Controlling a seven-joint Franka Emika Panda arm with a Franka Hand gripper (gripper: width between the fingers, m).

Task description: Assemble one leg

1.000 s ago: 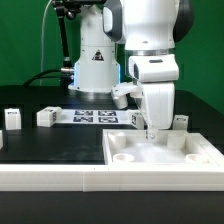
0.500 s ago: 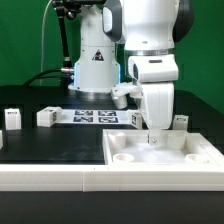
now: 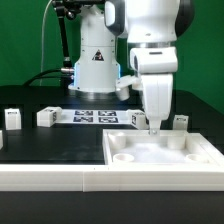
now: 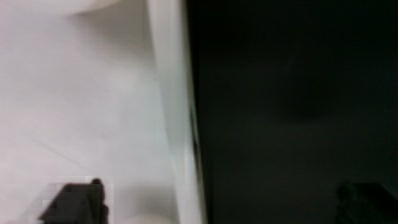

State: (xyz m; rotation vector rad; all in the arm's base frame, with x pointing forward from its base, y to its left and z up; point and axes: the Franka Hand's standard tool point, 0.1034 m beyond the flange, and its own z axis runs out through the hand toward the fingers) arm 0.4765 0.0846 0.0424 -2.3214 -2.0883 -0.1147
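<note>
The robot's hand (image 3: 152, 131) hangs low over the far edge of the white panel (image 3: 160, 162) on the black tabletop (image 3: 60, 142). Its fingers (image 4: 75, 203) are spread wide and grip nothing. A leg (image 3: 46, 116) stands well apart at the exterior view's left.

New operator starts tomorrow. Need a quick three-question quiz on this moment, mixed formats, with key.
1. True or false: the fingers hold a part.
2. Which lies farthest toward the exterior view's left: A the marker board, B a leg, C the panel?
3. What is the gripper hanging over?
Key: 1 false, the fingers are open with nothing between them. 2 B. 3 the panel's edge.
</note>
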